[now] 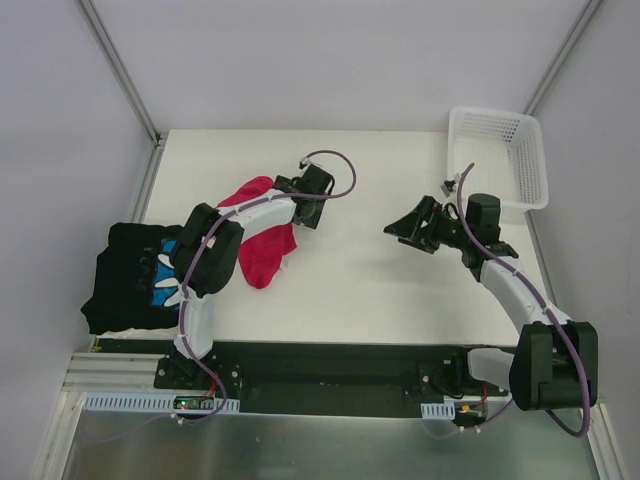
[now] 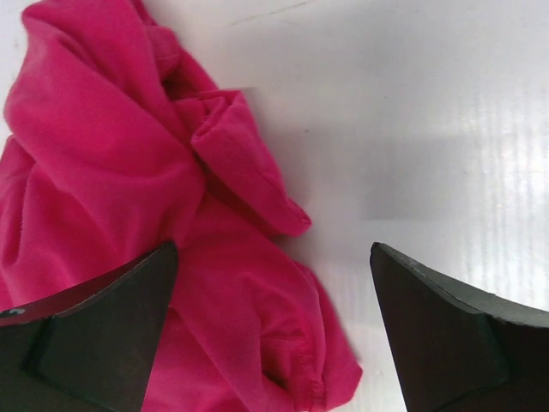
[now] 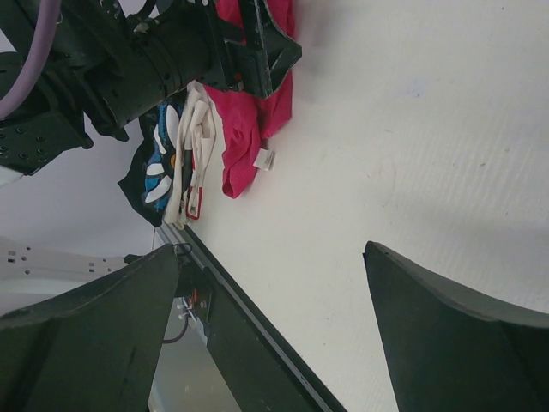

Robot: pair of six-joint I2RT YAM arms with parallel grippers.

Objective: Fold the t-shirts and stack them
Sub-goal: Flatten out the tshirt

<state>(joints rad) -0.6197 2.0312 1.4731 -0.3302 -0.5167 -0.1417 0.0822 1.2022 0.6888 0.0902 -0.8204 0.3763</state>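
A crimson-pink t-shirt (image 1: 262, 245) lies crumpled on the white table, left of centre. In the left wrist view the same pink shirt (image 2: 129, 172) fills the left half, bunched in folds with a hemmed edge low down. My left gripper (image 1: 303, 212) hovers over the shirt's right edge, open (image 2: 273, 247), its fingers apart and holding nothing. A black t-shirt with blue-and-white print (image 1: 130, 275) lies on a folded pile at the table's left edge; white and red edges (image 3: 193, 172) show beneath it. My right gripper (image 1: 398, 224) stands open (image 3: 271, 247) over bare table, empty.
A white lattice basket (image 1: 497, 160) stands at the back right corner. The left arm (image 3: 154, 51) stretches across the pink shirt. The table's front edge (image 3: 257, 343) has a black rail.
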